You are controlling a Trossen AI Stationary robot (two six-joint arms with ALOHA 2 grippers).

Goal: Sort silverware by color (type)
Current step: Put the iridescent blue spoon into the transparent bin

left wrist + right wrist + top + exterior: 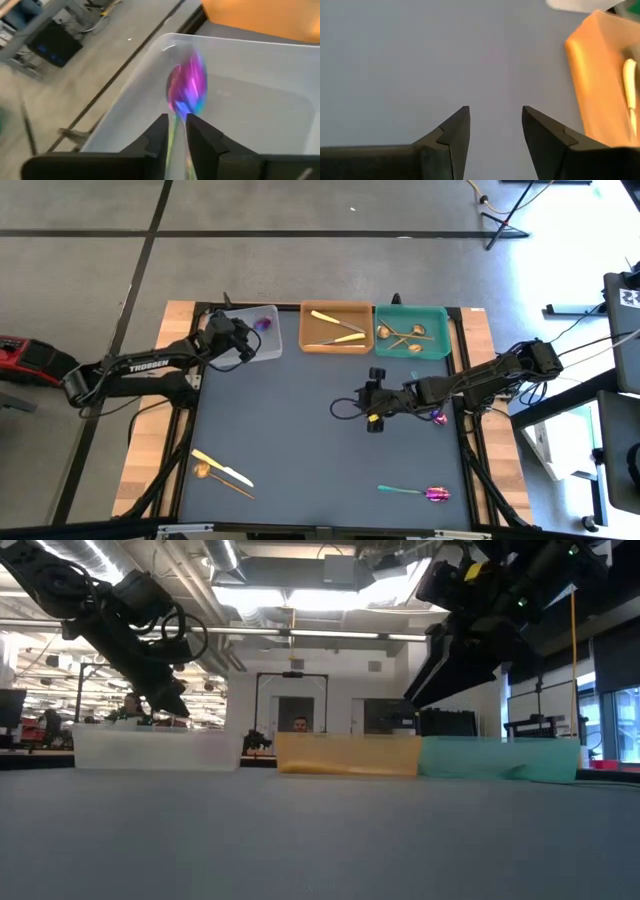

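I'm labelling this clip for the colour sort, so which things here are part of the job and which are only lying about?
Part of the job:
iridescent spoon between the left gripper fingers, over the clear tray
gold knife and copper spoon on the mat
iridescent pieces on the mat
orange tray, teal tray

Lying about:
red device

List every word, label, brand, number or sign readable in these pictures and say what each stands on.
"TROSSEN": white letters along the dark left arm, read in the high view.
White label on the grey box at the right edge of the high view: too small to read.
Low view and both wrist views: no readable text.
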